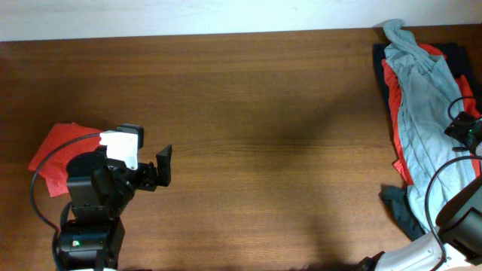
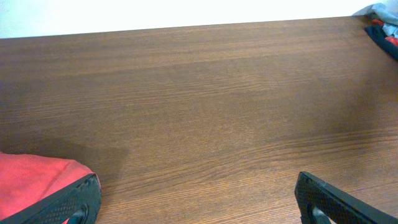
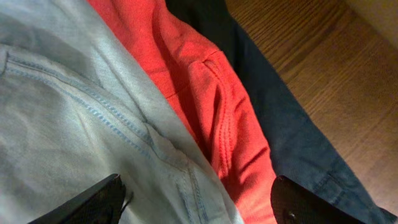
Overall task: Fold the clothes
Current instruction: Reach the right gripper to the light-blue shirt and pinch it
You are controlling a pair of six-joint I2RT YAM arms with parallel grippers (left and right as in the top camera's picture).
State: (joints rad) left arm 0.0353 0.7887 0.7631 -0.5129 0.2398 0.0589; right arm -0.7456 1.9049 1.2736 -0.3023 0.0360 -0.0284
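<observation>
Three soft garments are lying heaped at the surface's point(image 1: 248, 113) right edge, a pale grey-blue T-shirt point(image 1: 422, 98) draping over a red garment point(image 1: 397, 147) and a navy garment point(image 3: 286, 137), with the right pincer point(image 3: 196, 208) hovering low over it, jaws apart and pinching nothing. The left pincer point(image 2: 199, 208) is gaping wide over bare wood beside another red cloth point(image 1: 56, 154) lying flat. Being limp and light, the shirt is likely asking for a hold at its stitched seam point(image 3: 93, 107).

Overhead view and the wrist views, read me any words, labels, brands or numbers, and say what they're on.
No text can be read anywhere. The pale grey-blue garment, the red garment under it, the dark navy garment and the red cloth beside the left arm show plain fabric only. The white patch on the left arm looks blank.
</observation>
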